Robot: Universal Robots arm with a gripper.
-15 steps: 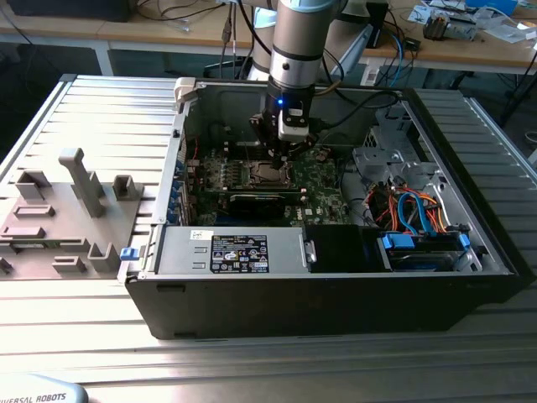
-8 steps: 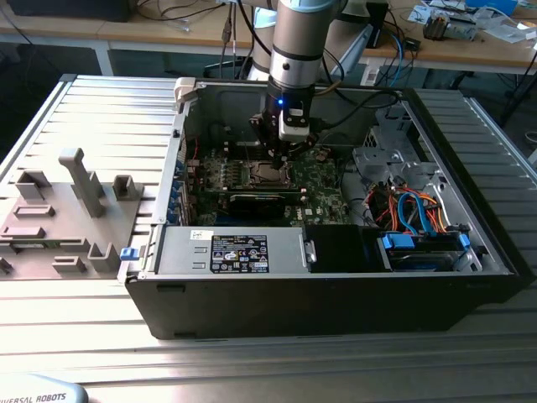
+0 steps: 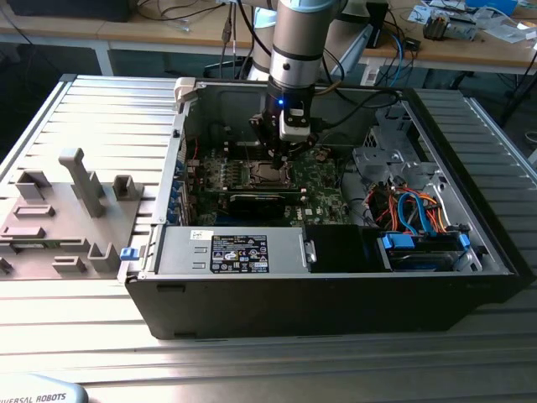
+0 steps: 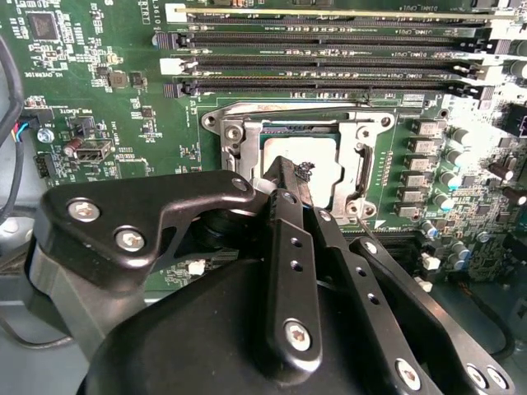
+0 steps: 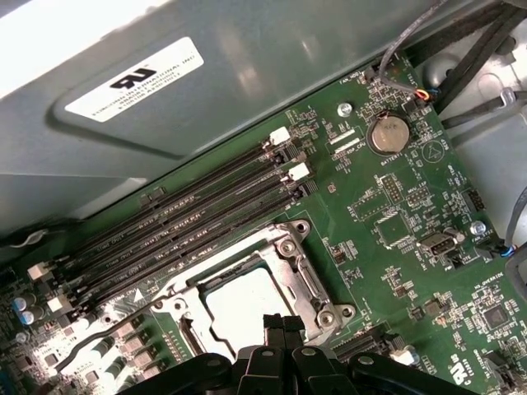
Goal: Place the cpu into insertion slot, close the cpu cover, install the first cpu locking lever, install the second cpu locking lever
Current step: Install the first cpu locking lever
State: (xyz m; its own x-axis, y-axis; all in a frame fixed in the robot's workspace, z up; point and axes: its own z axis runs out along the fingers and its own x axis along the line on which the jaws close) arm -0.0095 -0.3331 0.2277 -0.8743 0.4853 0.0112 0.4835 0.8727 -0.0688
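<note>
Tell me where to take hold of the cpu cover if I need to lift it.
The cpu cover lies flat around the cpu, so only its thin rim is free. Probably pinch the frame bar on a side away from the memory slots, which crowd two opposite edges, coming from straight above. Which edge is hinged I cannot tell.

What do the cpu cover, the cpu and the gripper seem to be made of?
The cpu cover: bare metal, probably steel, with a bright silvery sheen. The cpu: dull silver-grey metal top, matt. The gripper: matt black with screw heads, painted metal or plastic; can't say which.
</note>
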